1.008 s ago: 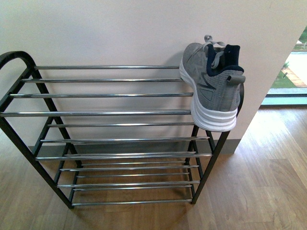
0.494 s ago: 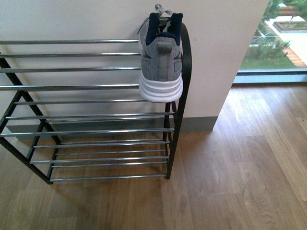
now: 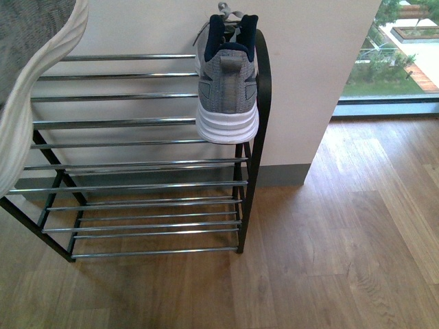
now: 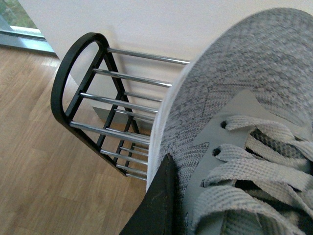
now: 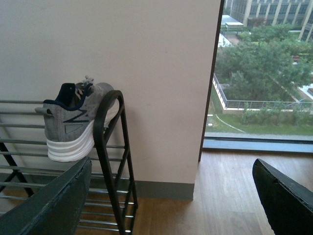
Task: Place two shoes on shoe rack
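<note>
2 grey sneakers: first sneaker (image 4: 234, 88) clamped in the left claw (image 4: 181, 196); second sneaker (image 3: 228, 75) heel-out on the shoe rack (image 3: 137, 123) top tier, ahead of the right claw (image 5: 171, 196), which is spread wide and empty.

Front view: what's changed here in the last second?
A second grey knit sneaker with a thick white sole has come into the upper left, held aloft by the left gripper. Since a second ago the view has also swung rightward. The first grey sneaker stays at the right end of the top shelf of the black-framed shoe rack with silver rods.
</note>
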Robot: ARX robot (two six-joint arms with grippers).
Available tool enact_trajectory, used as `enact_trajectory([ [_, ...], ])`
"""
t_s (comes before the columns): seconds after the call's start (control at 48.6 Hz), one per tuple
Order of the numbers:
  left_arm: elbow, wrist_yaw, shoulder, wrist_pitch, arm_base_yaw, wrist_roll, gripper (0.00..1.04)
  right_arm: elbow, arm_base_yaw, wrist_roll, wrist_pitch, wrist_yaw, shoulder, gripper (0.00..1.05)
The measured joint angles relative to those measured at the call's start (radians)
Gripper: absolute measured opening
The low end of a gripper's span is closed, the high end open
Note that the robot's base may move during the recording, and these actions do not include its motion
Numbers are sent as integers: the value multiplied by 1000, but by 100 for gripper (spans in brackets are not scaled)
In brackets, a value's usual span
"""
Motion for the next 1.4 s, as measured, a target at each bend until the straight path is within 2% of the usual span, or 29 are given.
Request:
enact_trajectory([
  [0.247, 218, 81, 270, -18, 18, -42, 3, 0, 0, 0, 0, 0, 0, 95],
  [0.638, 620, 242, 726, -74, -19, -249, 3, 0, 0, 0, 0, 0, 0, 95],
  [1.008, 822, 235, 884, -141, -34, -281, 3, 0, 0, 0, 0, 0, 0, 95],
  [1.399, 834, 230, 894, -145, -20, -270, 3, 0, 0, 0, 0, 0, 0, 95],
])
